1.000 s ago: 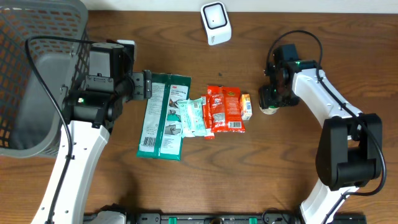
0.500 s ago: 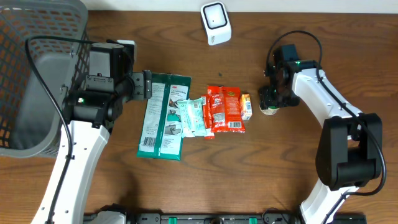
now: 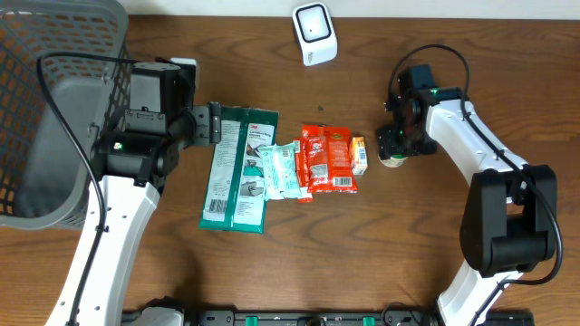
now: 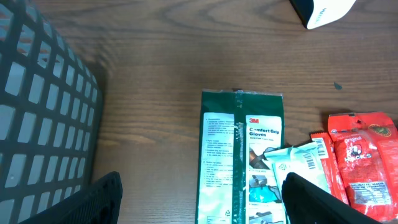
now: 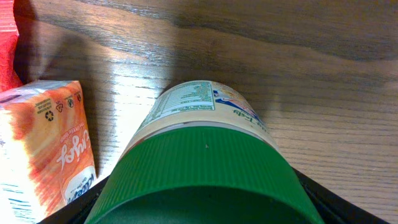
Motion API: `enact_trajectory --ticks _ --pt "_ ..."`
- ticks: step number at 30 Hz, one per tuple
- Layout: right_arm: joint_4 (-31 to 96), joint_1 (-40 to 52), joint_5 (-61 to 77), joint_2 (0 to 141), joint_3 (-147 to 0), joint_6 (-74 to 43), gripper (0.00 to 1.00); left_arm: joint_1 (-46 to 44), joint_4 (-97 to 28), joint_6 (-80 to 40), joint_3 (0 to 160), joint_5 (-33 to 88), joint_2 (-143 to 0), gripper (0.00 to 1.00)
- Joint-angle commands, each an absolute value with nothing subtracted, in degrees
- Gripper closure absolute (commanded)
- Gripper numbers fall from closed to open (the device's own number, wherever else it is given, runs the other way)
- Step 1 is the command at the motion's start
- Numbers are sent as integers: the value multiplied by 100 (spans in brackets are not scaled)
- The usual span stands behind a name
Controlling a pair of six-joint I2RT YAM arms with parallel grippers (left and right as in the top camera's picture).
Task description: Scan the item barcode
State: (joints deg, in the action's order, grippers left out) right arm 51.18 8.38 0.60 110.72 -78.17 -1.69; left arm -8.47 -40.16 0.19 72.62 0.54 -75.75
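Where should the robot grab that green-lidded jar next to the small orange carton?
Probably by the smooth green lid, coming straight down from above. The jar seems to stand upright, its round lid is the widest, grippiest part, and the orange carton sits close beside it, crowding a sideways approach.

Right hand (image 3: 391, 150) at the green-lidded jar (image 5: 205, 168): its grip stands slightly wider than one second earlier, barely visible from overhead.

Wooden worktop (image 3: 362, 263). Carries grey basket (image 3: 45, 109) far left, white scanner (image 3: 314, 33) at far edge; mid-row, left to right: green glove pack (image 3: 237, 172), white-teal sachet (image 3: 281, 170), red snack packets (image 3: 328, 158), orange carton (image 3: 359, 154), green-lidded jar (image 5: 205, 186).
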Motion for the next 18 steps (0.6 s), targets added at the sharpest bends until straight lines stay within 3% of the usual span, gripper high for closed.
enact_trajectory --ticks 1,18 --pt "5113 906 47 10973 -7874 -99 28 -845 -4027 -10 7271 25 -7599 17" --pt "5035 908 8 10971 -7780 -102 37 -845 -4029 -10 7271 25 -7596 18"
